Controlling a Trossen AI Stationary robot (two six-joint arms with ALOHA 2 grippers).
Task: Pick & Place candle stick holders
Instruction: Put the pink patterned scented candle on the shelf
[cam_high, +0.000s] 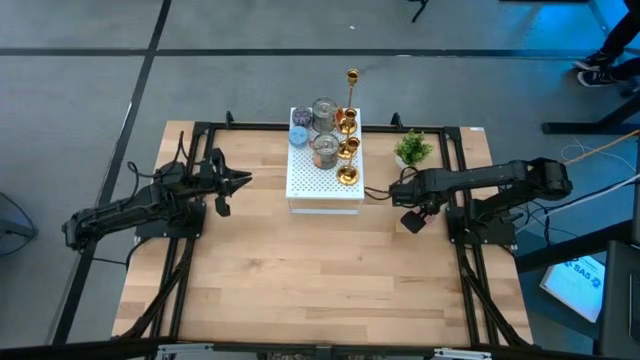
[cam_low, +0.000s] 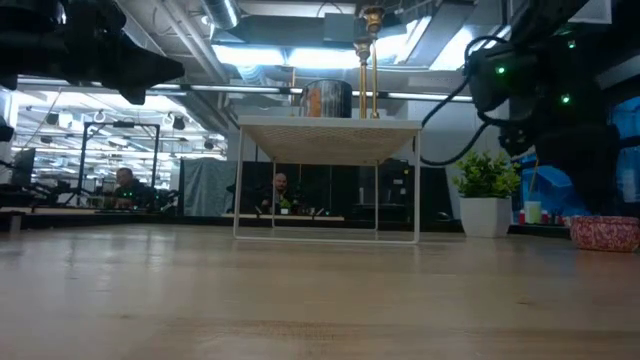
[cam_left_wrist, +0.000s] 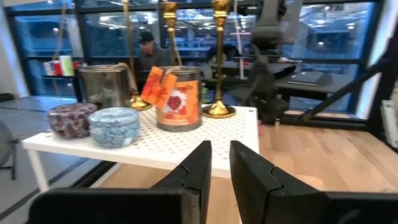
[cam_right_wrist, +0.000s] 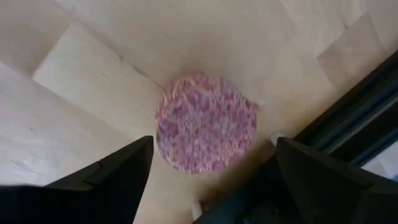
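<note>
We note a white perforated stand (cam_high: 325, 180) at the back middle of the wooden table (cam_high: 300, 280), carrying the candle stick holders (cam_high: 346, 135): gold ones along its right side, one tall thin gold stick (cam_high: 351, 85) at the far edge, two glass jar candles (cam_high: 324, 130) in the centre, small round patterned tins (cam_high: 299, 128) on the left. In the left wrist view the nearer jar (cam_left_wrist: 179, 98) bears an orange tag, a gold base (cam_left_wrist: 219, 111) beside it, two tins (cam_left_wrist: 115, 126) nearer the edge.

Left gripper (cam_high: 240, 180) hovers left of the stand, well apart from it; its fingers (cam_left_wrist: 198, 171) are nearly pressed together, holding nothing.

Right gripper (cam_high: 375, 193) sits just right of the stand, fingers (cam_right_wrist: 118, 171) spread wide, empty, above a pink round tin (cam_right_wrist: 206, 123) lying on the table by the frame rail.

A small potted plant (cam_high: 412, 150) stands behind the right arm
</note>
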